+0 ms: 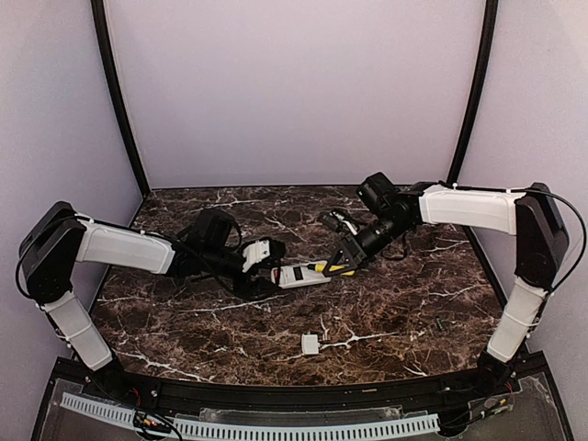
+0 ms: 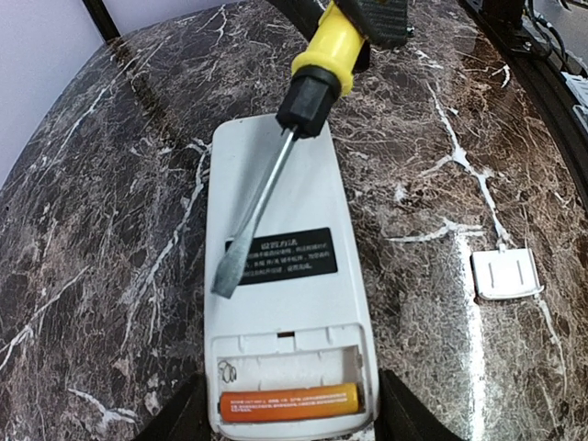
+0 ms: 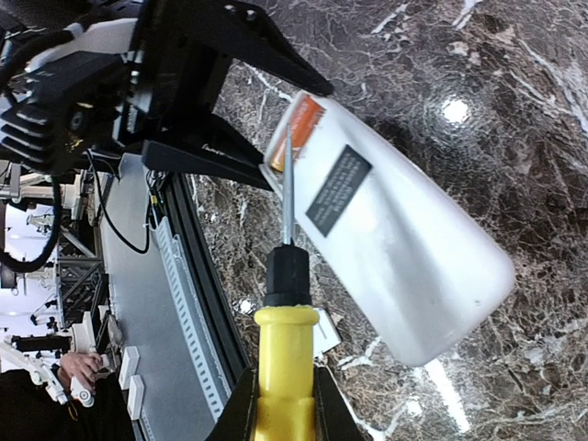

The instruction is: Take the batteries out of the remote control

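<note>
The left end effector (image 1: 266, 269) pinches the flat white rectangular remote control (image 2: 312, 193) above the dark marble desk (image 2: 110, 184). The right end effector (image 1: 338, 262) is clamped on a yellow-handled screwdriver (image 2: 317, 64). The small white square cover (image 2: 504, 274) is off and one slot is empty. One slim orange battery (image 2: 288, 401) is left to remove.

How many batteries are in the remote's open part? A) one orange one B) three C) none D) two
A: the left wrist view shows just one orange battery lying in the remote control, and the slot next to it is empty.
</note>
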Action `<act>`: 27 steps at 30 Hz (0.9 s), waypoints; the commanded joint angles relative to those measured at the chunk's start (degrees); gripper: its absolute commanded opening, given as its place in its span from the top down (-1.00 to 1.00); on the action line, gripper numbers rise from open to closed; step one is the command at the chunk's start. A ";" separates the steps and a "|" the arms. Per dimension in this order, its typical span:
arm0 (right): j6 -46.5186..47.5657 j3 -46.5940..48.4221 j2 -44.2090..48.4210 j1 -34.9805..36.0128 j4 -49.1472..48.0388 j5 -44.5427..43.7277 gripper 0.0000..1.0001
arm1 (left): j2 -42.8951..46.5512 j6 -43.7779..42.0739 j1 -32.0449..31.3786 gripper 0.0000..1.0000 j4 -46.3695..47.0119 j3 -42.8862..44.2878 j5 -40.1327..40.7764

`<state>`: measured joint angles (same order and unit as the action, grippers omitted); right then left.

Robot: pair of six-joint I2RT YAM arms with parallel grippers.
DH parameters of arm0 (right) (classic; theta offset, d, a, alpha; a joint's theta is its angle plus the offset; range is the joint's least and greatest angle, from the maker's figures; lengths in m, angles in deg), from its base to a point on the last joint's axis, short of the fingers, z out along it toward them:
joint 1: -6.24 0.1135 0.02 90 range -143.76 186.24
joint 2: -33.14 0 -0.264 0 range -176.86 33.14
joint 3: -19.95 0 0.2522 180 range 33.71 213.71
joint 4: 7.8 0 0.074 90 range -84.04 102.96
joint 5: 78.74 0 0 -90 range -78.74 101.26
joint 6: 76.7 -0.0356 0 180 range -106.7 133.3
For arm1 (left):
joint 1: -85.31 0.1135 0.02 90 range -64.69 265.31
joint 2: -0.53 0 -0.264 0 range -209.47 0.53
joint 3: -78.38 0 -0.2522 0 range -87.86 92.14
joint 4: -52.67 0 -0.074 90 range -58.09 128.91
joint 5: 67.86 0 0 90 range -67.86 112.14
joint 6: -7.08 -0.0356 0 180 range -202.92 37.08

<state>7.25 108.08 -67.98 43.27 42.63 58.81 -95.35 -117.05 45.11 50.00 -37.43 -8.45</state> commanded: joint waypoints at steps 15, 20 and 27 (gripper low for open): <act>1.93 5.99 -5.42 3.17 8.80 2.46 1.00 | -2.43 -3.76 -2.31 0.23 2.70 -0.02 -1.19; 1.39 7.09 -6.39 3.38 10.29 1.82 1.00 | -2.34 -4.45 -2.53 0.23 3.01 -0.16 -1.31; 1.30 9.67 -8.39 3.74 13.09 -0.78 1.00 | -2.23 -5.66 -3.02 0.24 2.65 -0.08 -1.04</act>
<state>8.74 115.53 -74.78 46.24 53.54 59.95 -98.15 -121.31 42.64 51.73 -37.43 -8.49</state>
